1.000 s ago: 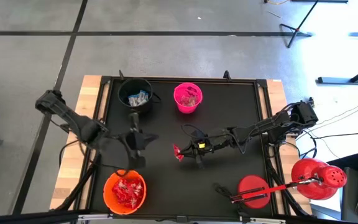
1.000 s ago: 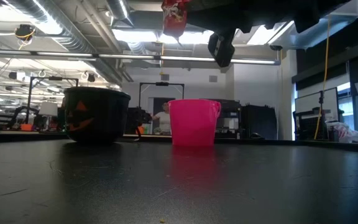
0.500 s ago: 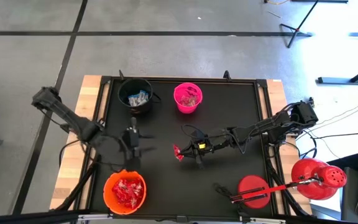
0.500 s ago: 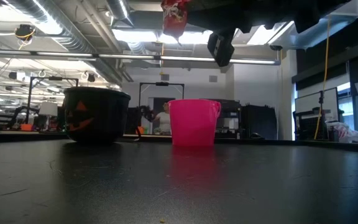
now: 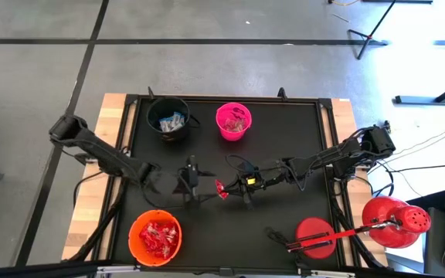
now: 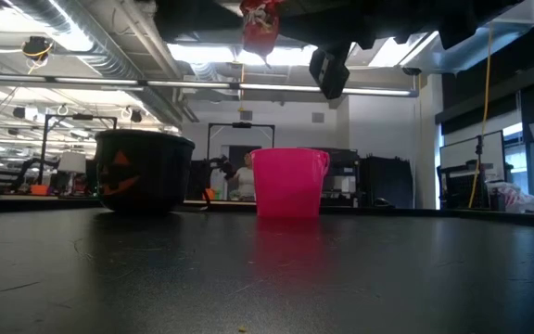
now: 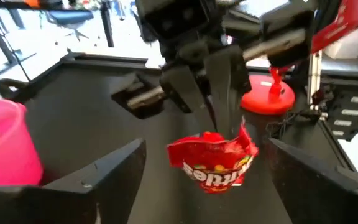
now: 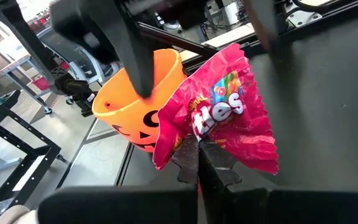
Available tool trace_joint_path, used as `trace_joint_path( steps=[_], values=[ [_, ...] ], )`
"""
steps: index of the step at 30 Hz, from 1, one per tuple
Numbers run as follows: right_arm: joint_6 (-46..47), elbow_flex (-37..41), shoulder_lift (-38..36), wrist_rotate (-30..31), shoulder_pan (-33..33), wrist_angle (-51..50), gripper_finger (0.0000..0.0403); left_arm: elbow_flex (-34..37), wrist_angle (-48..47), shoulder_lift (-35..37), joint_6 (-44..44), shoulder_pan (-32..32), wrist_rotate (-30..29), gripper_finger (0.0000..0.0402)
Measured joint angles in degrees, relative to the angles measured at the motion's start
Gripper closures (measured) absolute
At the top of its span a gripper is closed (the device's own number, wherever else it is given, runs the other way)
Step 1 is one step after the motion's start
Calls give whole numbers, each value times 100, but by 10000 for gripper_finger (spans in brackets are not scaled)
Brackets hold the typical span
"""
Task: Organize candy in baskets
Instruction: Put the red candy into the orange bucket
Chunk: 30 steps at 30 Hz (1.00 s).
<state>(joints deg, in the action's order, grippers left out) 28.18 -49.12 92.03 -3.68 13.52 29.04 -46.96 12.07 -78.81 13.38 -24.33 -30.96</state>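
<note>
The dark two-fingered left gripper [image 5: 194, 183] has swung from above the round orange plastic bucket [image 5: 154, 237], toward 3 o'clock, into the table's middle. Its fingers, shut a second ago, now stand wide apart, just at 9 o'clock of the shiny red candy packet [image 7: 219, 163] pinched in the right gripper [image 5: 224, 189].

A grey concrete floor [image 5: 207, 46] crossed by dark lines is seen around the bench. Ceiling strip lights [image 6: 221, 54], ducts [image 6: 109, 42] and distant desks are visible beyond its far edge.
</note>
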Motion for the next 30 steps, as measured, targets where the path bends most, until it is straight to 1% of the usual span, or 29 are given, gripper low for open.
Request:
trace_joint_path(
  steps=[3, 7, 9, 14, 18, 23, 26, 30],
  values=[
    [0, 0, 0, 0, 0, 2, 402, 0, 172, -271, 5, 179, 272, 75],
    [0, 0, 0, 0, 0, 1, 402, 0, 720, -566, 3, 337, 826, 74],
    [0, 0, 0, -23, 1, 1, 402, 0, 841, -700, 2, 381, 977, 74],
    [0, 2, 1, -15, 2, 0, 402, 0, 705, -841, 13, 470, 997, 76],
    [0, 4, 2, 6, 2, 31, 402, 0, 677, -879, 106, 495, 917, 87],
    [0, 4, 2, 9, -3, 77, 402, 0, 691, -876, 108, 493, 905, 124],
    [0, 4, 4, 10, -4, 92, 402, -2, 694, -876, 36, 493, 905, 160],
    [0, 4, 4, 26, -4, 92, 402, -2, 696, -876, -37, 491, 912, 219]
  ],
)
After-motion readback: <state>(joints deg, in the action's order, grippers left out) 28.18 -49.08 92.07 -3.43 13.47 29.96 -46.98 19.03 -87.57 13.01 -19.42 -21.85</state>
